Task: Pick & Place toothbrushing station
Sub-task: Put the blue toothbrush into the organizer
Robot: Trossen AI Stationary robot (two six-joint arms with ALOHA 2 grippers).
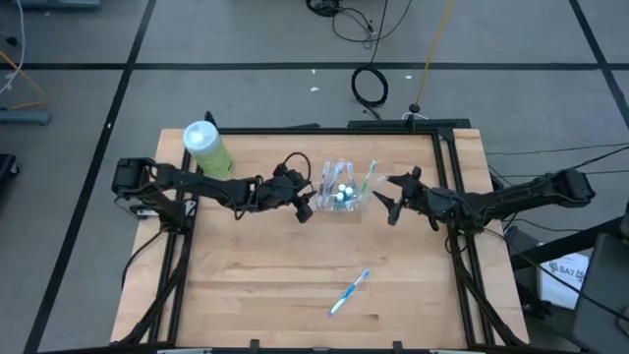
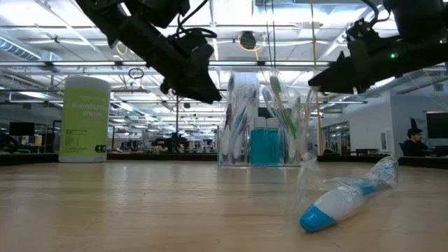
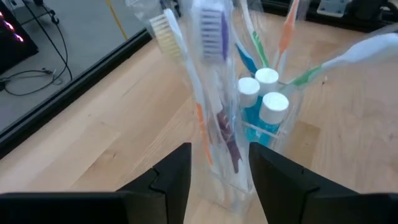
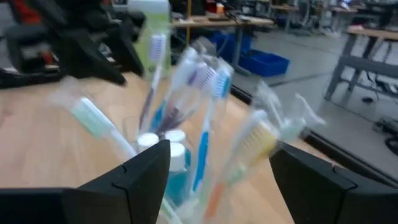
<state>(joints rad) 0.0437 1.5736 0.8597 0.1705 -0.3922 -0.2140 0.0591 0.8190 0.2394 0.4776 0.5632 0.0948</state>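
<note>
The task is looking mostly done. The cup [image 1: 341,193] is standing upright toward the far middle of the bench [image 1: 295,295], already crowded with wrapped brushes [image 3: 211,74] and three white-capped teal tubes [image 3: 264,106]. One wrapped blue-and-white brush [image 1: 349,292] is lying alone on the near part of the bench, well apart from the cup, so it appears to be what is left to place.

The left tool [image 1: 307,210] is hovering just beside the cup with its fingers [image 3: 171,177] spread, pinching nothing; the brushes show in the gap between them. The right tool [image 1: 385,200] is waiting on the cup's other side, spread wide and empty.

The green canister [image 1: 207,147] at the far left corner is carrying a label, but its writing is too small to read. No other brand is legible.
</note>
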